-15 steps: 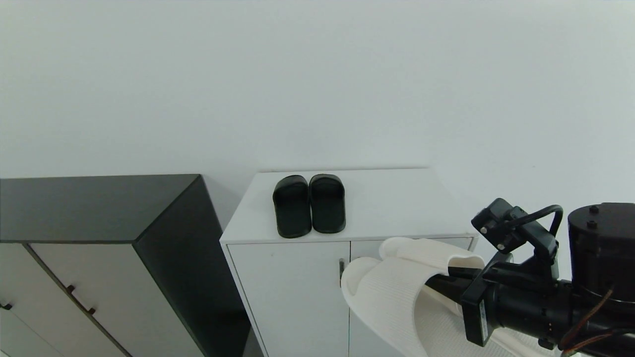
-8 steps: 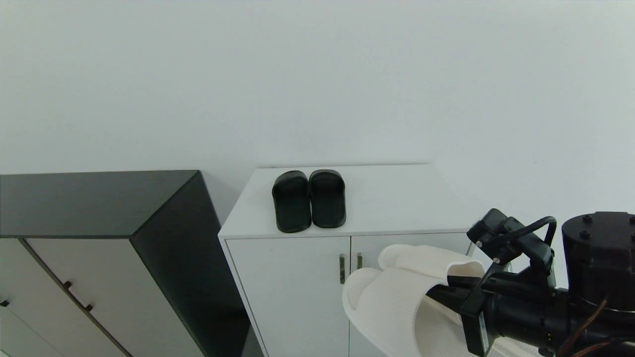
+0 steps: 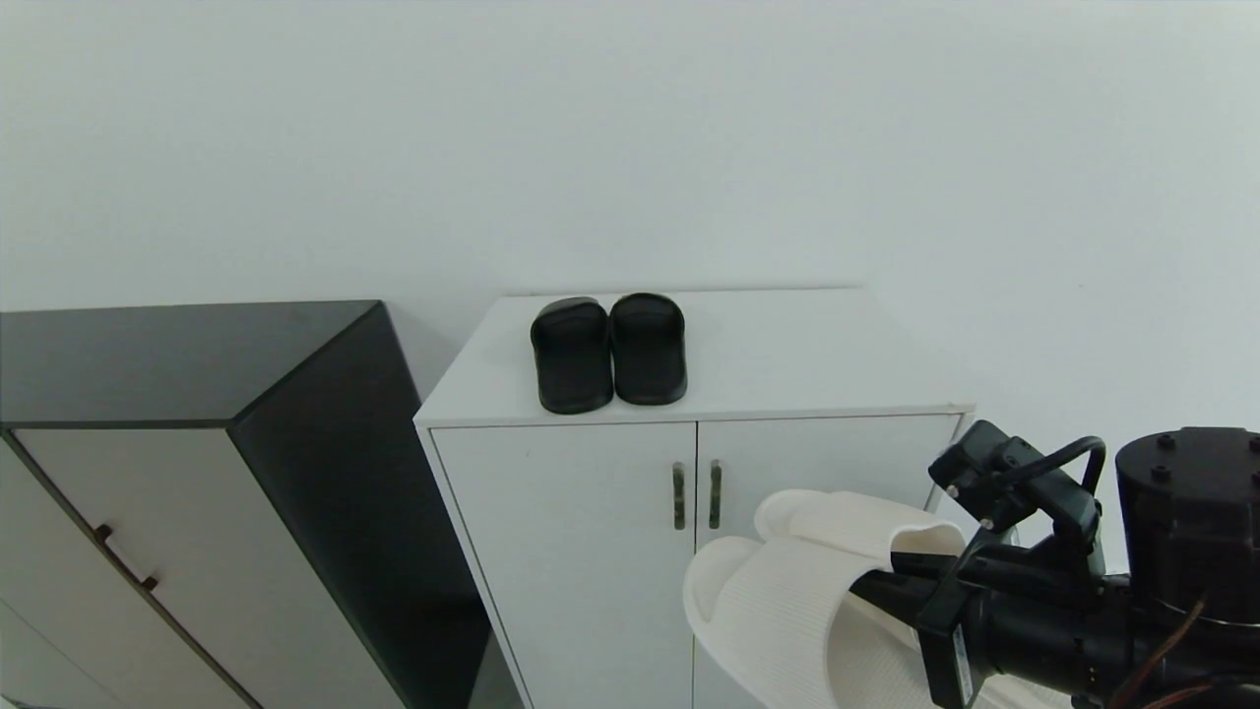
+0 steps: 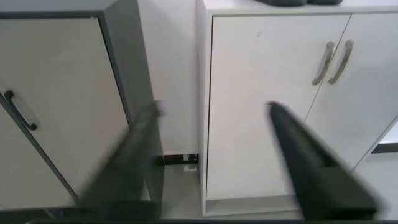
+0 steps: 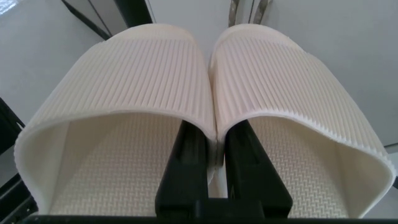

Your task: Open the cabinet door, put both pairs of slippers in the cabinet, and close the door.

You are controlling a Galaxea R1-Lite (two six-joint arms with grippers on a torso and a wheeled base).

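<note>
right pincer (image 5: 214, 143) clamps white slippers (image 3: 787, 591) before shut cabinet doors (image 3: 581, 551), black slippers (image 3: 608, 352) on top; left pincer (image 4: 214, 109) wide.

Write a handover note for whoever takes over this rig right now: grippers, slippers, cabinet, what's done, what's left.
Left gripper: open, empty, facing the white cabinet.
Right gripper: shut on the white slippers, held low in front of the cabinet.
Black slippers: side by side on the cabinet top.
Done: white pair picked up. Cabinet doors both shut.
Left: open a door, put both pairs inside, close it.
</note>
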